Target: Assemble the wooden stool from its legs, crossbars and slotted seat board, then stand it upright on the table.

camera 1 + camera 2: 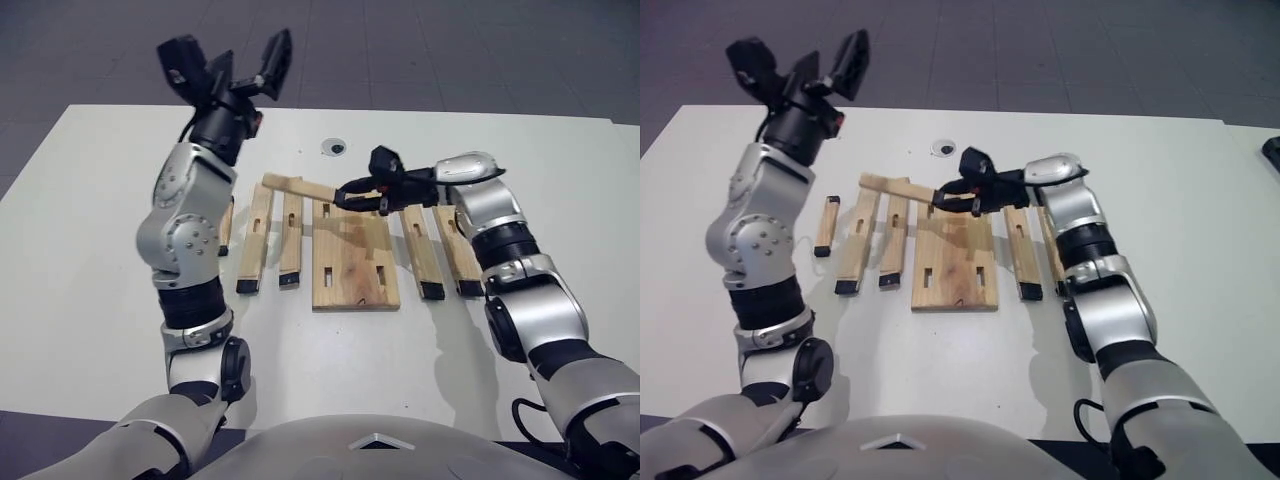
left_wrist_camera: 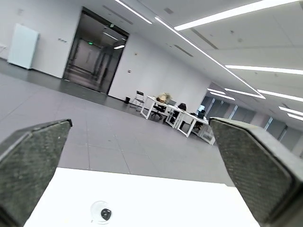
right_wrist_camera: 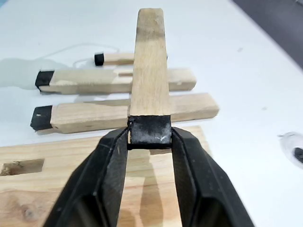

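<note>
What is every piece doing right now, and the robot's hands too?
left gripper, fingers open, raised in air.
right gripper, fingers shut on wooden bar.
wooden bar, held by its black end, lifted.
seat board, lying flat, slots empty.
four legs, lying flat beside the board.
short piece, lying flat, untouched.

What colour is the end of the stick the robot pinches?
Black: the right gripper pinches the crossbar by its black end cap, clearest in the right wrist view.

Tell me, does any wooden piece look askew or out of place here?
Only one: the wooden piece in the right gripper is held crosswise over the parallel legs, gripped at its black-capped end. Nothing looks damaged.
</note>
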{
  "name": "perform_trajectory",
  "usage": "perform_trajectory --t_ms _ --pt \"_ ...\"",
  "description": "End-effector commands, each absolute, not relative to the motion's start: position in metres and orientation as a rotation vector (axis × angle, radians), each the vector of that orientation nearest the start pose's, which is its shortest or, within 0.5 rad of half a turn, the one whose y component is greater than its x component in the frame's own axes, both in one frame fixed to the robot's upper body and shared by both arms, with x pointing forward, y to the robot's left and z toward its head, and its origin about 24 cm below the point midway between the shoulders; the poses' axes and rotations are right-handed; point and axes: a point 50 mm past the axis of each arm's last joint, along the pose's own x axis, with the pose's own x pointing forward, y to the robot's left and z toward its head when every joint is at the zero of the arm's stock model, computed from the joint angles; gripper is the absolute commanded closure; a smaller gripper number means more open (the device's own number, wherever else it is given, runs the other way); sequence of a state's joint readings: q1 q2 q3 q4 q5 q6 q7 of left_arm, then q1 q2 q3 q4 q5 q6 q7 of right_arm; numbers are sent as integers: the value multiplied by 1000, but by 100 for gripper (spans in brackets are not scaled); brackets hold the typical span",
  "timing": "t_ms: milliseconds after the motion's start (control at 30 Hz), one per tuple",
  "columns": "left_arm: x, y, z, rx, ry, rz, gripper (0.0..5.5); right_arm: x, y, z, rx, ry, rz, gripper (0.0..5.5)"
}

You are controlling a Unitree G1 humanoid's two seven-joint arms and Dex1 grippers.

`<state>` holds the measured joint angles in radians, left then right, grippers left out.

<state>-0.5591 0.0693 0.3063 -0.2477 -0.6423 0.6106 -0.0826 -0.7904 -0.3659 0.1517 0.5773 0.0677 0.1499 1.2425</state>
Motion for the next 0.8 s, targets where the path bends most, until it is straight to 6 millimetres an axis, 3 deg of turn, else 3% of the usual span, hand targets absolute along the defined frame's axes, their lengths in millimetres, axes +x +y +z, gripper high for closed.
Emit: perform_trajectory --t_ms 33,100,267,367,533,800 --pt "295 172 224 -723 -281 -515 10 330 -157 150 -377 -4 1081 418" --pt "292 172 230 -811 -279 -576 10 324 -154 154 -394 -94 991 418" --pt "285 160 223 -875 -185 -665 10 318 -137 162 -393 -226 866 418" --pt "292 157 221 -877 -158 -651 10 317 -136 166 -359 -272 811 418" --pt "302 155 219 -937 -152 -611 10 315 -132 176 -334 -323 796 418" --pt "305 127 224 -925 -127 -691 10 307 -118 176 -306 -343 833 418"
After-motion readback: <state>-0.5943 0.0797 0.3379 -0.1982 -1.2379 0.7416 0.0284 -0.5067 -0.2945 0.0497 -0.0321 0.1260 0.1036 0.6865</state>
